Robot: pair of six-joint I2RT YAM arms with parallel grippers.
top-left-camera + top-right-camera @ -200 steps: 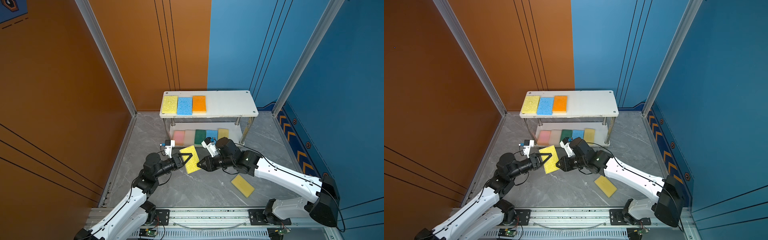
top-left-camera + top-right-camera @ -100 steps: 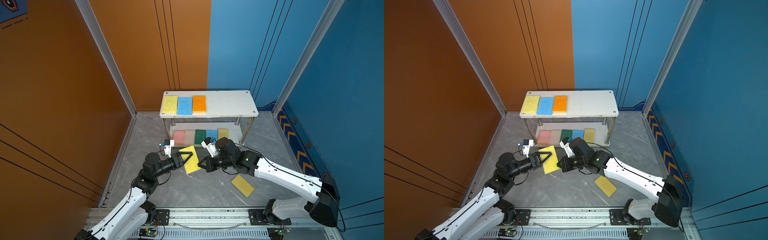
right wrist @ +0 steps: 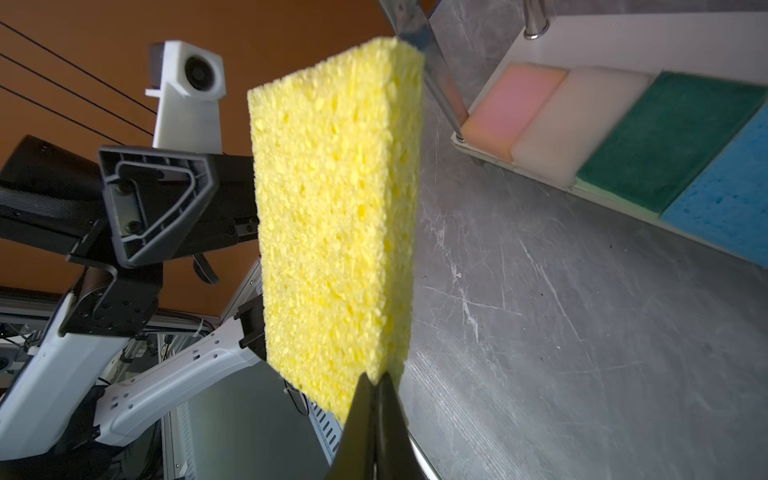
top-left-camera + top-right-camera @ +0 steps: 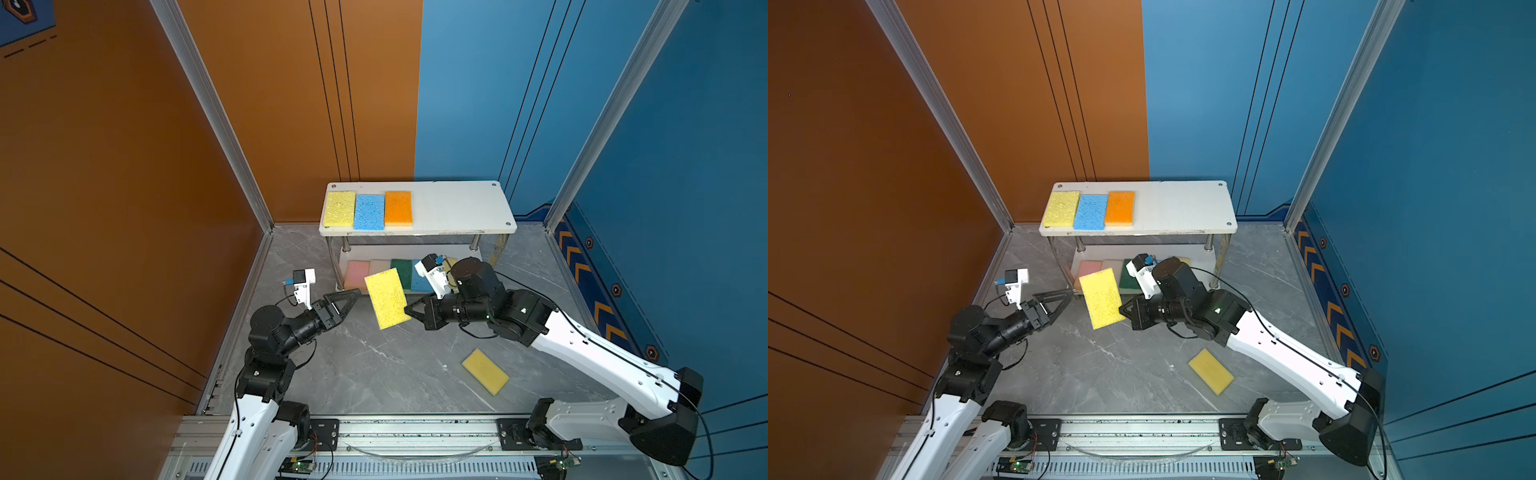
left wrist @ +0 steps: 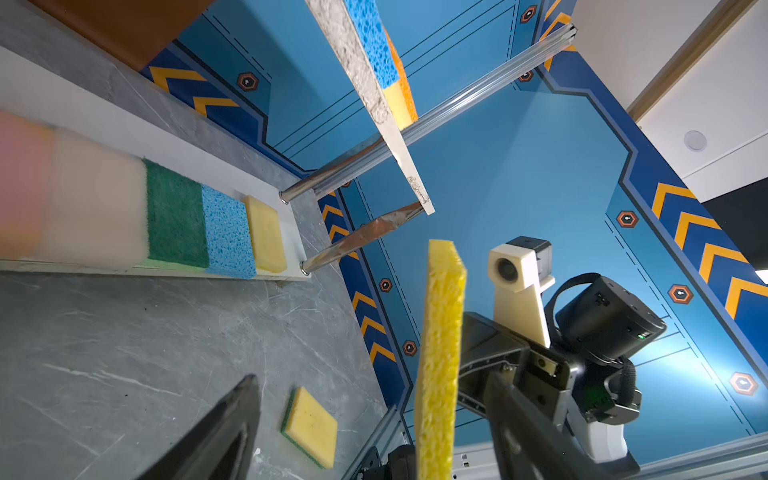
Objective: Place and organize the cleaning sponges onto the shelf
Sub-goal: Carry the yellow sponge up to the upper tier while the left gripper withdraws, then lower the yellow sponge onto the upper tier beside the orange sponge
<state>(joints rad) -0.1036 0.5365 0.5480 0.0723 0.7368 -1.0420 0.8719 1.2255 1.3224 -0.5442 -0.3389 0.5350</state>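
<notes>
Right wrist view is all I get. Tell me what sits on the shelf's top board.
Observer: Three lie side by side at the left end of the top board: a yellow sponge, a blue sponge and an orange sponge.
Operator: Report any sponge on the floor.
Observer: One. The floor sponge, yellow, lies flat in front of the shelf, toward its right end.
Operator: Before I place the held yellow sponge, name what follows the lower blue sponge on the lower board.
Observer: A pale yellow sponge, at the board's right end.

Porous yellow foam sponge (image 3: 332, 232); shiny metal shelf legs (image 5: 361, 239) (matt white boards (image 4: 457, 208)); scuffed marbled floor (image 3: 540, 332).
</notes>
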